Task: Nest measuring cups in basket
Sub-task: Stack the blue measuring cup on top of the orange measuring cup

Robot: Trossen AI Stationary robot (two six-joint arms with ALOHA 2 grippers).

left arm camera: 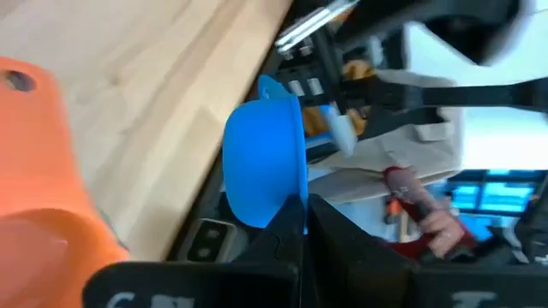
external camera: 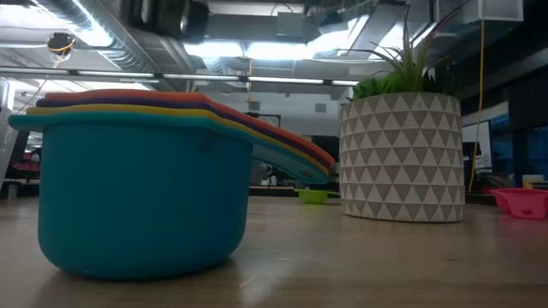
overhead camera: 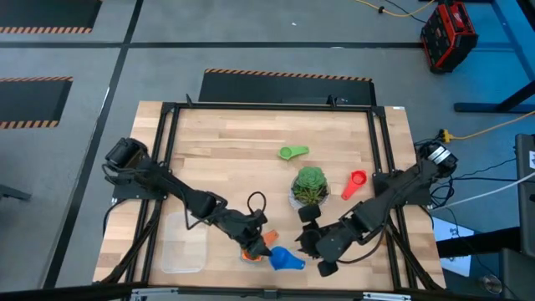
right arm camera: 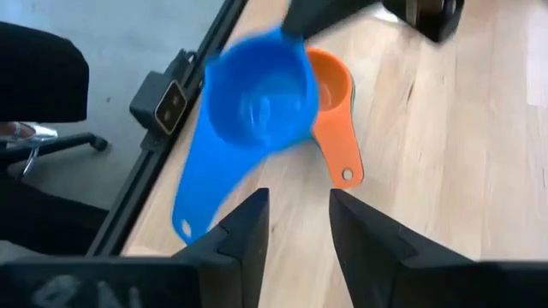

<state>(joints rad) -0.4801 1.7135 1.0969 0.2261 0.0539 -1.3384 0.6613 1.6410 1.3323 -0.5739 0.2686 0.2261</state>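
1. We are looking straight down on a wooden table (overhead camera: 251, 134). Both dark arms are reaching toward its lower centre edge.
2. The left gripper (overhead camera: 261, 237) is sitting at lower centre of the high view. Its fingers (left arm camera: 291, 224) are pressing together on the rim of a bright blue measuring cup (overhead camera: 287, 260), holding it tilted in the air, as its wrist view shows.
3. Just left of the blue cup in the high view, an orange measuring cup (overhead camera: 253, 251) is resting on the wood as the top of a stack. In the low view that stack is filling the left half of the frame: a large teal cup (external camera: 141, 201) with yellow, purple and orange cups nested inside it.
4. The right gripper (overhead camera: 315, 247) is hovering just right of the blue cup. In the right wrist view its fingers (right arm camera: 244, 229) are standing partly apart with bare wood between them, gripping nothing, and the blue cup's flat handle is lying just ahead of them.
5. The clear basket (overhead camera: 182, 242) is lying at lower left of the table, left of the stack, and we are seeing no cups inside it.
6. A potted plant (overhead camera: 310, 187) is standing at centre right. A green measuring cup (overhead camera: 292, 152) is lying above it in the high view, and a red measuring cup (overhead camera: 354, 183) to its right.
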